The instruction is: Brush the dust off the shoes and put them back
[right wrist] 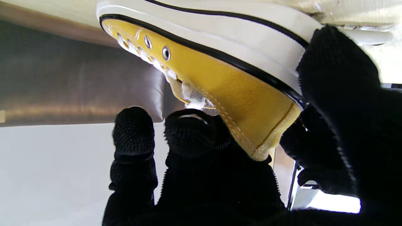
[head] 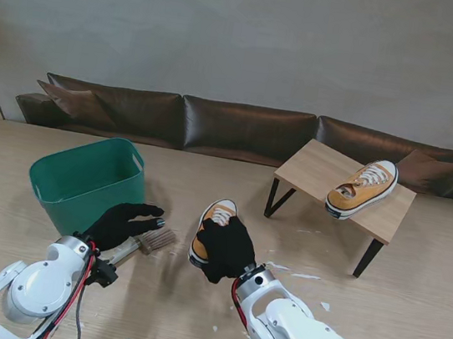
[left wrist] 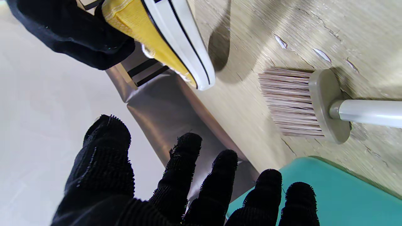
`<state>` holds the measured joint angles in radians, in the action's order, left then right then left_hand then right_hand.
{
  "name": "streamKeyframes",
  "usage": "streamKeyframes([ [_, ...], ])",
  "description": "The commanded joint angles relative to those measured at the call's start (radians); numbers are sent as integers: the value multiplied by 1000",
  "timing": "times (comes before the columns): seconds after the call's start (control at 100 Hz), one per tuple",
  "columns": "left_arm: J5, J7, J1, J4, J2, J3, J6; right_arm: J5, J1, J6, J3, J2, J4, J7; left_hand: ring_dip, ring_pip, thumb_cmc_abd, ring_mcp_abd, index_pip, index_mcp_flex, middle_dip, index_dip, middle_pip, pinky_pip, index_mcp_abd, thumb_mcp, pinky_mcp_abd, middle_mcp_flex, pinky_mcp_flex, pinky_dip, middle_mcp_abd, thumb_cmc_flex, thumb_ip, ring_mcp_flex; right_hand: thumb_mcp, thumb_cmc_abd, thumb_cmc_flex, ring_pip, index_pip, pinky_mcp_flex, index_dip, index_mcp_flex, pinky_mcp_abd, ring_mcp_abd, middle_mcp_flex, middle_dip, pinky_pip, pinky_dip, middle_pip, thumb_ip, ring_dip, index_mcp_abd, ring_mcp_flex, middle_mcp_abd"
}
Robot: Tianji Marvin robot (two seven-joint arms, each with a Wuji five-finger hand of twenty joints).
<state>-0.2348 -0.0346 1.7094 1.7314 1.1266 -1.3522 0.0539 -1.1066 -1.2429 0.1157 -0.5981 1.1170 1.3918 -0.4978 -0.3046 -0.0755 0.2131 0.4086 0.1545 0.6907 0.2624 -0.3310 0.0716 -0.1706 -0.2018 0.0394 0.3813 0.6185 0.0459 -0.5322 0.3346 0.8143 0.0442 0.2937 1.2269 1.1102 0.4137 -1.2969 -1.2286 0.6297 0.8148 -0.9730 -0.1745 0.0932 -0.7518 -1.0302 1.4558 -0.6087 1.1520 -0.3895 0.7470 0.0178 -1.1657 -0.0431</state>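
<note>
The counter [head: 415, 272] carries a green bin [head: 88, 180] at far left and a small stand [head: 327, 171] bearing one yellow shoe [head: 363, 189], while the right hand [head: 226, 250] clasps the other shoe [head: 212, 225] and the left hand [head: 122, 222], fingers spread and empty, hovers over the brush [head: 149, 243].

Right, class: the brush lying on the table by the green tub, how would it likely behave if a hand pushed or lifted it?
The brush has a round handle, so it may roll if nudged sideways. Its flat head probably checks that roll. The bristles look soft and would likely bend under pressure. The left hand is open above it.
</note>
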Motion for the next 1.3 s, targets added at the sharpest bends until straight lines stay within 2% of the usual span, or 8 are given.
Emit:
streamKeyframes([
  [0.0, 1, -17, 6, 9, 5, -3, 3, 3, 1, -5, 10, 10, -6, 5, 12, 15, -45, -11, -2, 14, -1, 1, -5, 19, -1, -19, -35, -6, -19, -4, 2, 22, -26, -17, 123, -58, 116, -23, -229, 157, 87, -92, 18, 25, 4, -5, 43, 10, 21, 64, -2, 67, -41, -42],
  [0.37, 2, -16, 8, 9, 5, -5, 2, 37, 27, -9, 78, 27, -85, -31, 11, 15, -46, -14, 0, 19, -1, 0, -4, 19, -6, -19, -35, -4, -19, -4, 3, 23, -27, -17, 85, -36, 84, -13, -180, 140, 72, -63, 8, 20, 16, 50, 21, 15, -18, 37, -11, 130, -34, -20],
  [0.81, 2, -15, 10, 10, 6, -8, 4, 90, 47, -37, 135, 45, -172, -46, 11, 15, -46, -14, 1, 23, -1, -1, -4, 19, -8, -19, -36, -2, -18, -5, 7, 23, -27, -16, 70, -25, 73, -9, -144, 140, 56, -10, 7, 24, 37, 84, 20, 14, -27, 17, -16, 146, -36, -16],
  [1.0, 2, -16, 10, 9, 5, -9, 3, 99, 47, -69, 137, 44, -182, -43, 11, 15, -46, -15, 0, 22, -1, -1, -4, 19, -9, -19, -35, -2, -18, -5, 6, 23, -27, -16, 68, -7, 75, 23, -51, 122, -85, 92, 11, 22, 74, 156, -3, 22, -86, -22, -30, 195, -15, 10],
  [1.04, 1, -16, 10, 9, 5, -9, 3, 101, 49, -92, 137, 43, -186, -45, 11, 15, -46, -15, 0, 21, -1, 0, -4, 19, -9, -19, -35, -2, -18, -5, 6, 24, -27, -17, 71, -5, 64, 97, -10, 77, -154, 134, -1, 7, 108, 213, -59, 40, -145, -26, -57, 193, 22, 32],
  [1.1, 0, -17, 10, 9, 5, -9, 4, 100, 52, -109, 136, 41, -189, -49, 11, 15, -46, -13, 1, 23, -1, -1, -4, 19, -9, -19, -36, -2, -18, -5, 5, 23, -27, -16, 78, 3, 55, 172, 5, 40, -190, 146, -15, -6, 121, 265, -112, 56, -176, -27, -82, 191, 46, 45],
  [1.22, -3, -20, 9, 8, 4, -9, 7, 90, 50, -126, 122, 34, -181, -54, 11, 16, -46, -14, 1, 23, -1, -1, -4, 19, -8, -19, -36, -2, -19, -4, 4, 23, -27, -17, 89, 4, 29, 247, 58, 15, -231, 169, -25, -21, 134, 322, -149, 63, -218, -21, -104, 177, 69, 59],
  [1.29, -3, -21, 8, 8, 4, -8, 8, 89, 43, -139, 105, 31, -172, -51, 11, 15, -45, -14, 1, 25, -1, -1, -4, 19, -10, -19, -35, -2, -18, -5, 5, 24, -27, -16, 98, -7, -4, 282, 124, 7, -258, 180, -28, -29, 140, 359, -161, 62, -243, 10, -111, 152, 78, 65],
])
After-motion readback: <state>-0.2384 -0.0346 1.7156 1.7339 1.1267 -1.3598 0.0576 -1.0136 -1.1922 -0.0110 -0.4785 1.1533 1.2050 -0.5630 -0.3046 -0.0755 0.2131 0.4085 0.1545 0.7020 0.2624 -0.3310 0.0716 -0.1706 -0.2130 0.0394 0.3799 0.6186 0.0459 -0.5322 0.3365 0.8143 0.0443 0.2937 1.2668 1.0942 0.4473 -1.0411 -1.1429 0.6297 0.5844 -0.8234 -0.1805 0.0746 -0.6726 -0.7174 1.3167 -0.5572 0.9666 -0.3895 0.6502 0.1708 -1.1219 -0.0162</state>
